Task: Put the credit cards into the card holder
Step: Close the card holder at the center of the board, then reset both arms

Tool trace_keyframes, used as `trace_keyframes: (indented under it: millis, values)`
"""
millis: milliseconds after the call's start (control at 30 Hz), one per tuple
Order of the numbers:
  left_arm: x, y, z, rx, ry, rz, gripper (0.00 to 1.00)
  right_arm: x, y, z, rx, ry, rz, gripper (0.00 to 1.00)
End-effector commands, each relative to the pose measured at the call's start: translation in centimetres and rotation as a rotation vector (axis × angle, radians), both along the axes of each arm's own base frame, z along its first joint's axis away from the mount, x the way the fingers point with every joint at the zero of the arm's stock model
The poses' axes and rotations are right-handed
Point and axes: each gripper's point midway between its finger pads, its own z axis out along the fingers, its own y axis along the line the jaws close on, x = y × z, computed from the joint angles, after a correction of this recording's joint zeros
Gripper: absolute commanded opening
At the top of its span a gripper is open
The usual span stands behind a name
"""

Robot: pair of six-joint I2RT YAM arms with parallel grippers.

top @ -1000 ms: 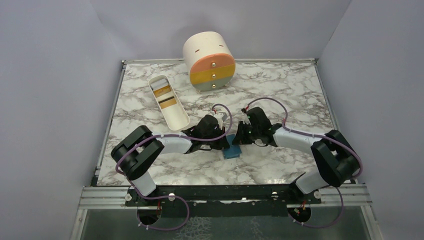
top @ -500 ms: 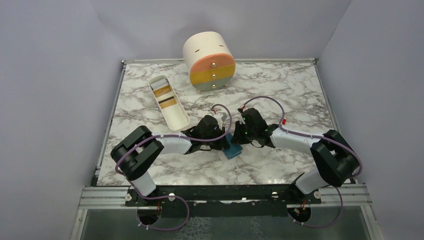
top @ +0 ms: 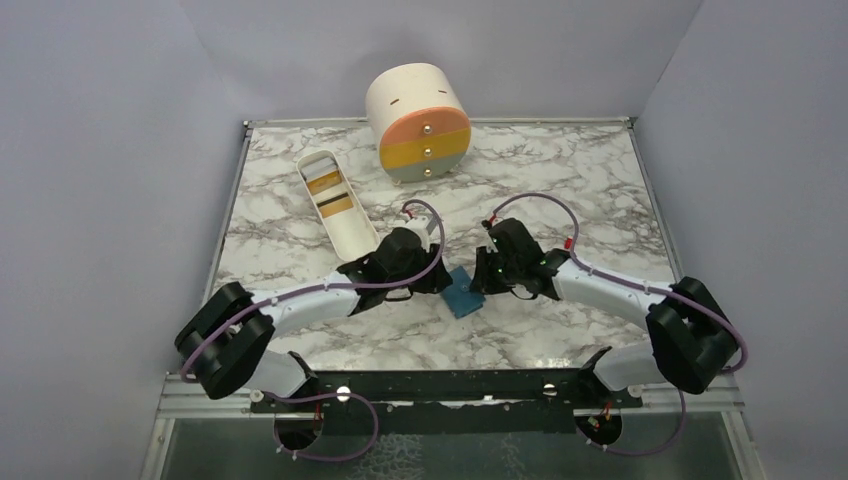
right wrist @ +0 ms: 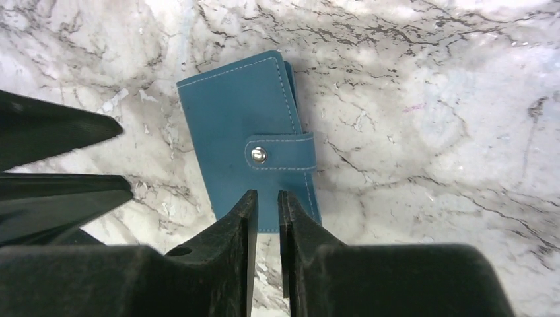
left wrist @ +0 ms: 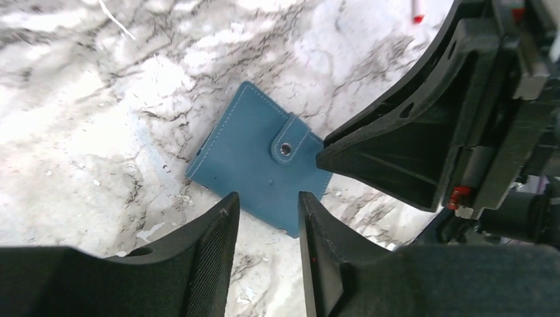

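You have the snapped-shut card holder [top: 461, 292] lying flat between the left gripper [left wrist: 264, 205], half-open, and the right gripper [right wrist: 266, 198], barely parted; both are empty and equally near.

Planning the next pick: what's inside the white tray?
Two gold cards show in the far half of the tray; anything beneath them is covered.

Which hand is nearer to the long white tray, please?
Left. The left hand sits near the white tray, just to its right; the right hand lies farther right, beyond the blue card holder.
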Motion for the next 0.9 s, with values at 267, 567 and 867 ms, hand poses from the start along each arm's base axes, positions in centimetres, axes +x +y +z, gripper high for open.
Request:
trace_keyframes:
  millis: [267,567,867]
  values:
    - [1.4,4.0,12.2,-0.010,-0.260,0.118,0.99,2.1,-1.9,11.5,0.062,-0.262,-0.117,0.64]
    - [0.6,8.2,22.2,-0.054,-0.488,0.178,0.99,2.0,-5.6,22.9,0.112,-0.496,-0.224,0.83]
    - [-0.8,11.3,24.7,-0.091,-0.565,0.235,0.99,0.5,-6.8,27.9,0.202,-0.578,-0.236,0.86]
